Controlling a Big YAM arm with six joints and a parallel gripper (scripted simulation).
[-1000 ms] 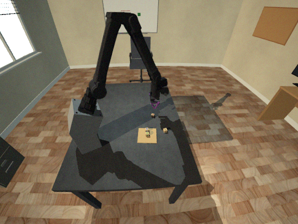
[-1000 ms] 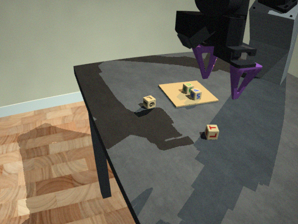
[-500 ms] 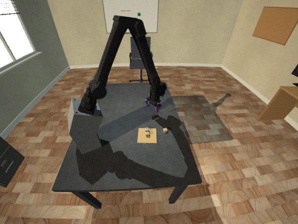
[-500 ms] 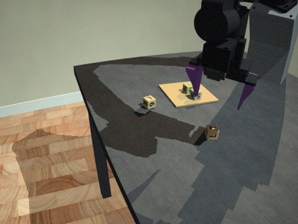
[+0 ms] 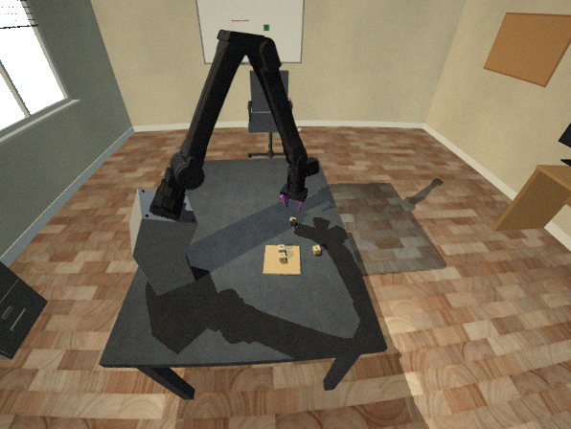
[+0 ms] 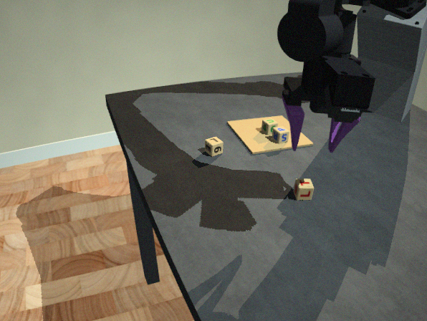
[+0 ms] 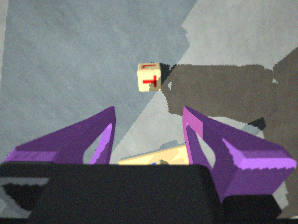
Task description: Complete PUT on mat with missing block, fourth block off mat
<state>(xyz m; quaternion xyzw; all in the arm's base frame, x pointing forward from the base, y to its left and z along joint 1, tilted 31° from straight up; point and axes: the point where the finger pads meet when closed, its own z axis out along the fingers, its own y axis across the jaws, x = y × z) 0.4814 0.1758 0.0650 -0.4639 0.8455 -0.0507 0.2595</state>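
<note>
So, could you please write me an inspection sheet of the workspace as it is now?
Surface: dark table, tan mat flat on it.
Job's things: two blocks side by side on mat; red-letter block and black-marked block off mat.
Clutter: nothing seen.
Tool: tool partly open, holds nothing, above the table near the red-letter block.
Cables: nothing seen.
Surroundings: chair, whiteboard, window, wooden desk.

Place: an office room is showing here.
Evidence: whiteboard (image 5: 249, 30) and corkboard (image 5: 527, 48) hanging on walls; office chair (image 5: 268, 102) standing behind the dark counter (image 5: 297, 306); wooden desk (image 5: 536, 196) sitting right.
</note>
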